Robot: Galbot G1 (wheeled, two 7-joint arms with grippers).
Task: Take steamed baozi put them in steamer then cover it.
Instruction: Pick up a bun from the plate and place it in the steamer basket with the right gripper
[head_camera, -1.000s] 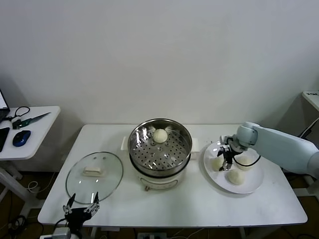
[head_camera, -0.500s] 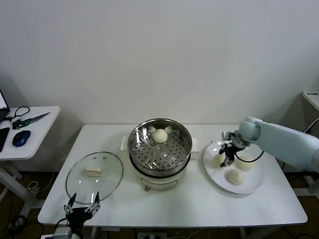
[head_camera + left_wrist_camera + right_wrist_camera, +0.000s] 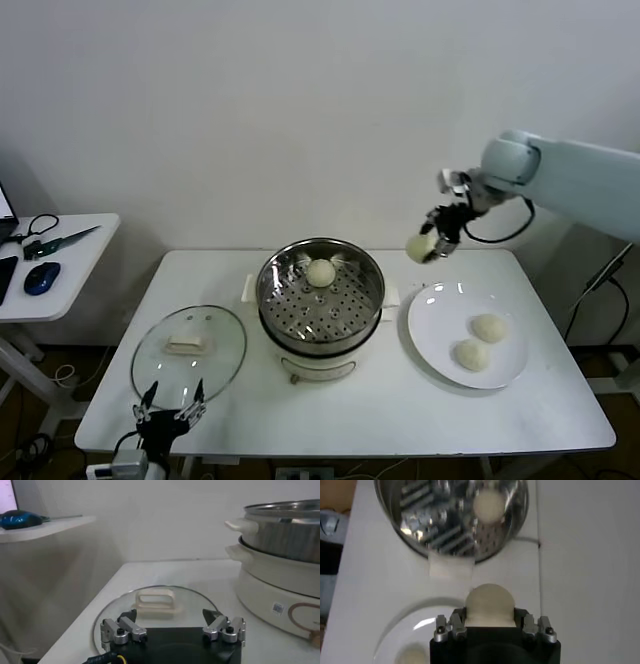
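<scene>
Baozi (image 3: 420, 248) sits clamped in right gripper (image 3: 432, 240), raised between steamer (image 3: 321, 296) and plate (image 3: 440, 318).

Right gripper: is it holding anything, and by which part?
Yes: the right gripper holds a steamed baozi, its jaws closed on the bun's two opposite sides.

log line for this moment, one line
right gripper: shut on baozi, raised beside steamer | left gripper: open, idle by cover | plate: two baozi
</scene>
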